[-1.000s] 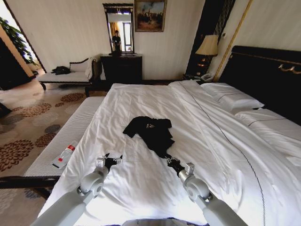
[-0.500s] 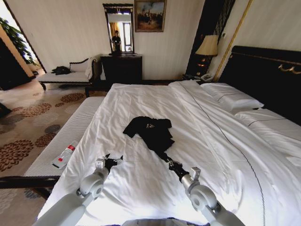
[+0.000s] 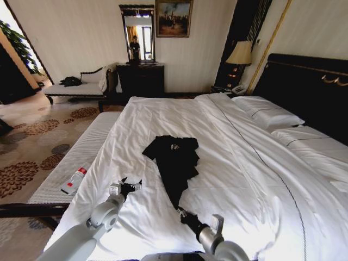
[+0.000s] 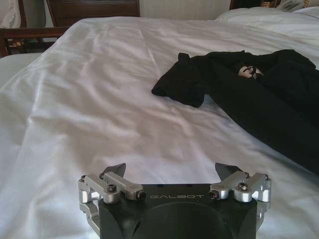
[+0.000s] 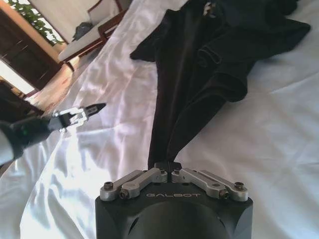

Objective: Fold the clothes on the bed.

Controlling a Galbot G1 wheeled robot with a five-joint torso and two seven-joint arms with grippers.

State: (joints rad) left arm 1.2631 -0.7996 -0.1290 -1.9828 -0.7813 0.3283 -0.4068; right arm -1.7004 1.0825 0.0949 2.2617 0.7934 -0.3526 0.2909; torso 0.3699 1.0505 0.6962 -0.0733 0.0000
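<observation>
Black soft-fabric short-sleeved T-shirt (image 3: 175, 160) with small white chest lettering lies near the middle of the large white-sheeted bed (image 3: 255, 179), its lower part drawn out into a long narrow strip toward the robot. The right gripper (image 3: 183, 215) has that strip's end: in the right wrist view its fingers (image 5: 160, 173) are pinched together on a tight fold of the hem. To stretch the shirt well, I judge the pull should run low and straight along the sheet, gently enough that the cloth slides flat rather than bunching, since the far part by the sleeves looks rumpled. The left gripper (image 3: 126, 186) hovers over bare sheet, apart from the shirt on its right, with its fingers (image 4: 114, 172) spread wide and holding nothing.
</observation>
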